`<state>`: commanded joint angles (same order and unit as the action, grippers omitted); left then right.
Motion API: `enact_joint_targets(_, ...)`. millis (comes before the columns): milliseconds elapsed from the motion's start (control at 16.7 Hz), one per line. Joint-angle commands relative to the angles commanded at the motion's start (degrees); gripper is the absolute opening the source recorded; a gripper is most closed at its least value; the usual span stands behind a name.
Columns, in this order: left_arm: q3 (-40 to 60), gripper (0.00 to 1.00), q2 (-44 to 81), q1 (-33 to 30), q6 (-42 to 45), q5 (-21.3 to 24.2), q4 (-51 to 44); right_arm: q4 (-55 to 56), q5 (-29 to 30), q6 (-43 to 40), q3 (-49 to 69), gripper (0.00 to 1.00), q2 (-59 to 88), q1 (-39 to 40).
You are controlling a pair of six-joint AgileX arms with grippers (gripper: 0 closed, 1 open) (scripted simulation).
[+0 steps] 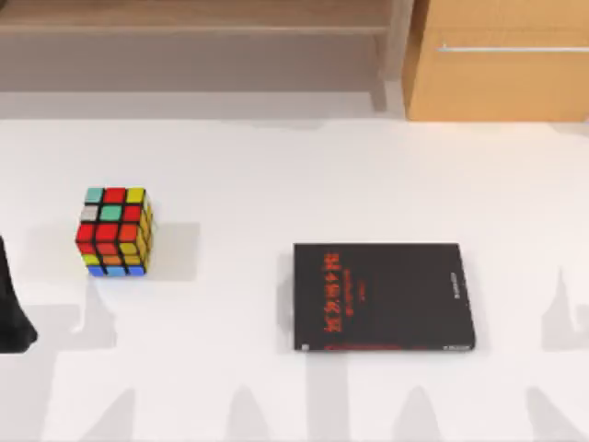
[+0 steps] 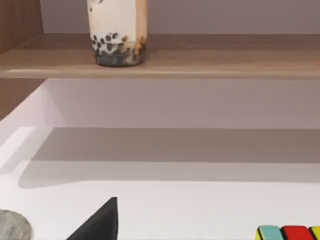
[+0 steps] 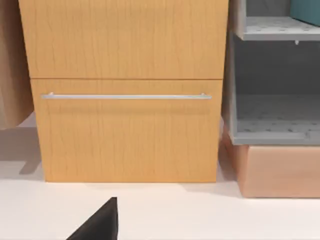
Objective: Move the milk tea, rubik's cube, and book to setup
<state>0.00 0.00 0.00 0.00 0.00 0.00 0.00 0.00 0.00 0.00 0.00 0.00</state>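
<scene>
The rubik's cube [image 1: 115, 232] stands on the white table at the left, and a strip of its top also shows in the left wrist view [image 2: 289, 233]. The black book [image 1: 382, 296] with red lettering lies flat to the right of the middle. The milk tea [image 2: 117, 32], a cup with dark pearls at its bottom, stands upright on the wooden shelf [image 2: 210, 62] behind the table. My left gripper [image 2: 99, 224] hovers low over the table's left side, apart from the cube. My right gripper [image 3: 99, 224] is at the right, facing the drawer cabinet.
A wooden drawer cabinet [image 3: 125, 100] with a metal handle stands at the back right, beside a grey shelving unit [image 3: 272, 75]. The dark left arm [image 1: 13, 308] sits at the table's left edge. White table surface lies between cube and book.
</scene>
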Motion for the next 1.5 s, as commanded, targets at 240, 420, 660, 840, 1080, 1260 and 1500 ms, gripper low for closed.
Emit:
enact_joint_targets(240,1.3,1.00,1.8,0.3,0.0,0.4,1.1,0.0,0.0,0.0,0.0,1.00,0.0,0.0)
enact_joint_targets(420,6.1,1.00,9.1,1.4,0.0,1.7,5.2,0.0,0.0,0.0,0.0,1.00,0.0,0.0)
enact_joint_targets(660,16.4,1.00,27.0,3.8,0.0,4.6,14.0,0.0,0.0,0.0,0.0,1.00,0.0,0.0)
enact_joint_targets(840,25.4,1.00,44.4,5.9,0.1,7.1,21.7,0.0,0.0,0.0,0.0,1.00,0.0,0.0)
enact_joint_targets(1080,37.2,1.00,68.2,8.5,0.1,10.3,31.6,0.0,0.0,0.0,0.0,1.00,0.0,0.0)
enact_joint_targets(1260,45.1,1.00,84.1,10.3,0.1,12.4,38.3,0.0,0.0,0.0,0.0,1.00,0.0,0.0)
enact_joint_targets(1500,53.4,1.00,99.3,12.2,0.2,14.7,45.2,0.0,0.0,0.0,0.0,1.00,0.0,0.0)
